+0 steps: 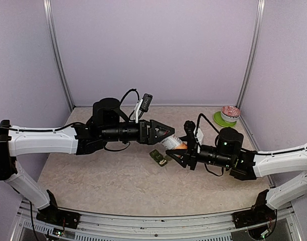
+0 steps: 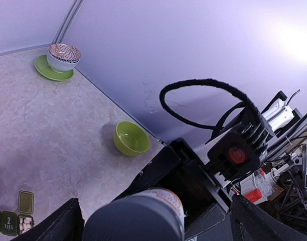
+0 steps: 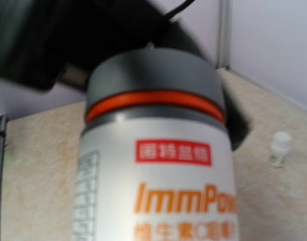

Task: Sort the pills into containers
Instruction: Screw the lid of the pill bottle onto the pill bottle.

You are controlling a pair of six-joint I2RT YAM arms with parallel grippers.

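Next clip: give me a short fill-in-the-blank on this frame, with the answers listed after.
1. The pill bottle has a grey cap above a ring coloured ___.
2. The left gripper, straddling the cap, is ___.
3. The right gripper is shut on the ___.
4. The patterned bowl rests on a saucer coloured ___.
Answers: orange; open; pill bottle; green.

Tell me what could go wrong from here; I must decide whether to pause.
1. The left gripper stands wide open beside the gray cap; closing off-centre could twist the bottle in the right gripper.
2. The bottle is tilted, away from the green bowl; uncapped, its contents might spill onto the table.
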